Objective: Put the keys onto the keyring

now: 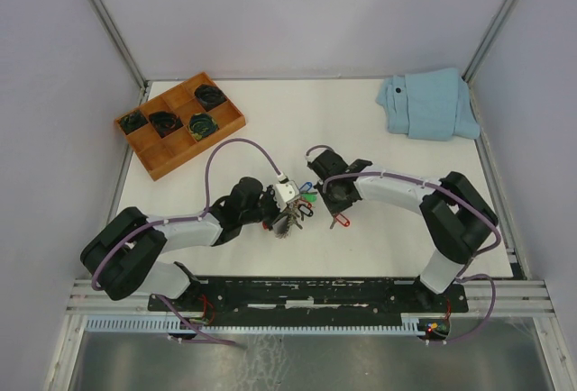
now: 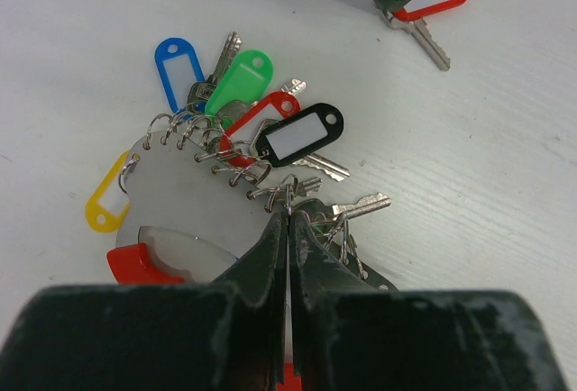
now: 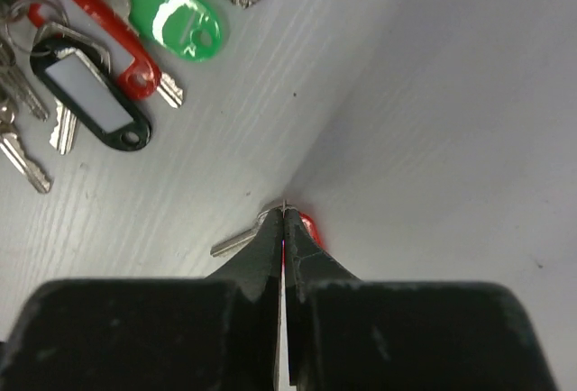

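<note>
The keyring (image 2: 194, 188) lies on the white table, a silver plate edged with several small wire rings, with a red curved band (image 2: 140, 265) and blue (image 2: 176, 62) and yellow (image 2: 106, 206) tags. My left gripper (image 2: 288, 215) is shut on one small ring at the bunch's edge. The green-tagged key (image 2: 239, 85) lies among the bunch; I cannot tell whether it is attached. My right gripper (image 3: 284, 215) is shut on the ring of the red-tagged key (image 3: 236, 242), pressed to the table just right of the bunch. In the top view both grippers (image 1: 287, 213) (image 1: 335, 204) meet at the table's middle.
A black tag (image 2: 302, 134) and another red tag (image 2: 261, 116) hang on the bunch. An orange compartment tray (image 1: 149, 152) with dark coiled items stands at the back left. A folded light blue cloth (image 1: 428, 103) lies at the back right.
</note>
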Action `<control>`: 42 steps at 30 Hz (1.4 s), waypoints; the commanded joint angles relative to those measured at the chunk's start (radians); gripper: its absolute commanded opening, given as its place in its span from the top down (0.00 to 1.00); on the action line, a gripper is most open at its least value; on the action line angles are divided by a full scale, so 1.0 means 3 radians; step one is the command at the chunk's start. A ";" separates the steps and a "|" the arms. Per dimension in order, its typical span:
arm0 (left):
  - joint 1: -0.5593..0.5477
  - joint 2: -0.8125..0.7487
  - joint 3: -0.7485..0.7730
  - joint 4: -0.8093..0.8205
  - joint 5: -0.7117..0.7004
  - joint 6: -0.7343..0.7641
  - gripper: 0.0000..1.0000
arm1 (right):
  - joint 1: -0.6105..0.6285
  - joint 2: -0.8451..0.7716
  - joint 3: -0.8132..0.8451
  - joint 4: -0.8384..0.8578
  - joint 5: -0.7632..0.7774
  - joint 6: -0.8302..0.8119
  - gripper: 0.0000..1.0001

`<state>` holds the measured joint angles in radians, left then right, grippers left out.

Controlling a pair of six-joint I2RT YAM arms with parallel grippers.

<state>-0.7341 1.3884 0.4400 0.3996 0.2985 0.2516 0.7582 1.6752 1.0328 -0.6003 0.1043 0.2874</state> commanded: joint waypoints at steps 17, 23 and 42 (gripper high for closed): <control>0.0024 -0.0067 0.0016 0.0210 0.0161 -0.0131 0.97 | 0.0083 -0.0423 -0.0115 0.0387 0.0490 0.0107 0.72; 0.0024 -0.0065 0.0014 0.0207 0.0161 -0.0134 0.97 | 0.0108 -0.0369 -0.0182 0.0403 0.0451 0.0156 0.76; 0.0023 -0.0046 0.0029 0.0197 0.0191 -0.0138 0.97 | 0.0176 -0.0114 -0.0280 0.0585 0.0473 0.0223 0.78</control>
<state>-0.7341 1.3884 0.4400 0.3992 0.3248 0.2508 0.8051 1.6199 0.9401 -0.4557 0.2211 0.3408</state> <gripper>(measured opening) 0.043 0.232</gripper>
